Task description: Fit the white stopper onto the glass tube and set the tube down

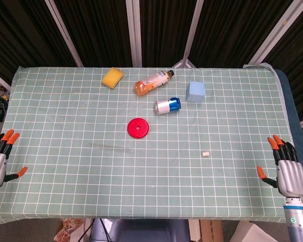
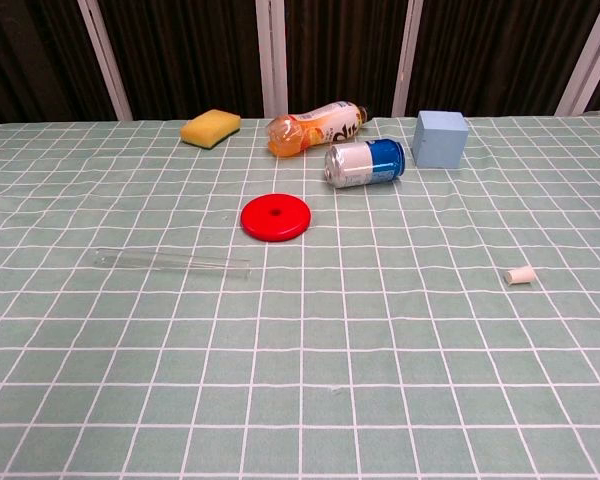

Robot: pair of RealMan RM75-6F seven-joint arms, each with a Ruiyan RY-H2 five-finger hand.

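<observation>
Even, fairly bright overhead light falls across the table (image 1: 65, 191), and things on it cast only small, soft shadows close beneath them. The dark curtain (image 2: 180, 50) behind the far edge stays nearly black with little detail. A pale sheen shows on the silver end of the can (image 2: 365, 163) in the chest view. The glass tube (image 2: 170, 262) is faint against the checked cloth and barely visible in the head view. Both views are sharp, with slight grain and mild bending of straight lines near the edges.

one glass tube (image 2: 172, 262); one white stopper (image 2: 520, 275), one can (image 2: 365, 163), one bottle (image 2: 314, 127)
</observation>
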